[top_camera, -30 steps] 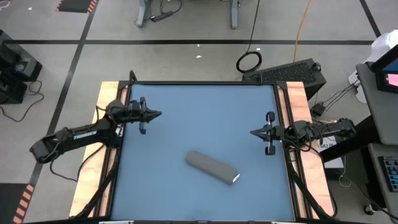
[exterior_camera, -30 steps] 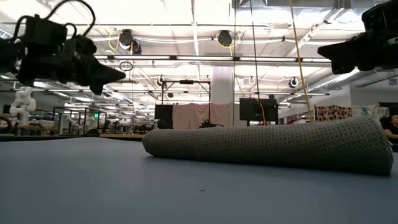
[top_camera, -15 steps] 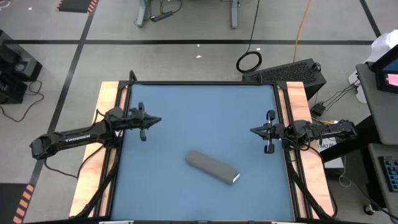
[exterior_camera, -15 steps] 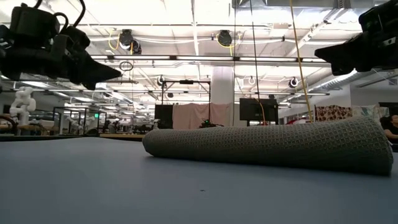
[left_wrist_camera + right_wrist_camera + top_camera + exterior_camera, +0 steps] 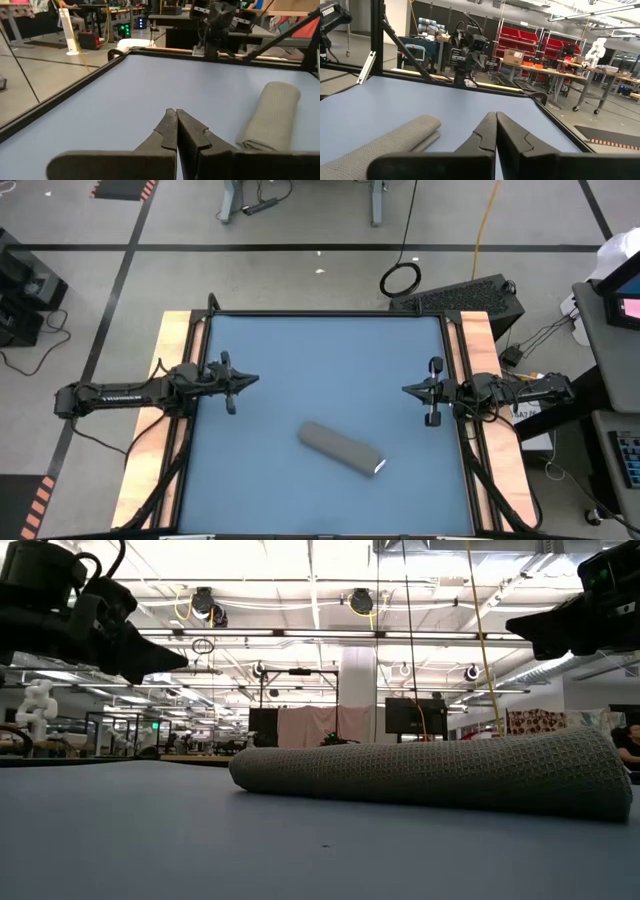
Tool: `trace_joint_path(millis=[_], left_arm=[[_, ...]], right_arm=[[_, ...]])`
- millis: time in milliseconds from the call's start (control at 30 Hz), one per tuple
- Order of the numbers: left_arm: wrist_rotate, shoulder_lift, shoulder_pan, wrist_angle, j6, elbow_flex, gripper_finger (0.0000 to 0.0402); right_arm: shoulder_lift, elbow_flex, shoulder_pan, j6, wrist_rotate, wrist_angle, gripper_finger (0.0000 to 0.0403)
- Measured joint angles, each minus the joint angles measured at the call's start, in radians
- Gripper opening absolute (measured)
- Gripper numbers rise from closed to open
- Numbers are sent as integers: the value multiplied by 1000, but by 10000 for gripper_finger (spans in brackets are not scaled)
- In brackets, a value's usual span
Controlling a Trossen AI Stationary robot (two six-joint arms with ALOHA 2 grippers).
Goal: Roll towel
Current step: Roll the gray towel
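- High view shows the left gripper [image 5: 248, 377] at the left side of the blue surface [image 5: 320, 360], above it and touching nothing. Its jaws are pressed together and they hold nothing.
- Left wrist view confirms this: the two dark fingers [image 5: 167, 131] meet with no gap between them.
- Near the middle of the surface, a little toward the front edge, lies the towel [image 5: 340, 448]. It is rolled into a grey-brown cylinder and lies at a slant, with a small white tag [image 5: 379, 468] at its right end.
- Low view shows the roll [image 5: 430, 775] resting flat on the surface, well apart from both arms.
- At the right side hangs the right gripper [image 5: 408, 391], pointing toward the centre. Its jaws are also together and empty, as the right wrist view shows [image 5: 496, 131].
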Motion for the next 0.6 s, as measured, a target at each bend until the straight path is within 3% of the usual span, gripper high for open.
trace_joint_path(millis=[300,600], left_arm=[[-77,-40,-137,-37,34,0,0],[-76,-246,-145,-175,27,0,0]], right_arm=[[0,0,0,5,0,0,0],[0,0,0,6,-1,-1,0]])
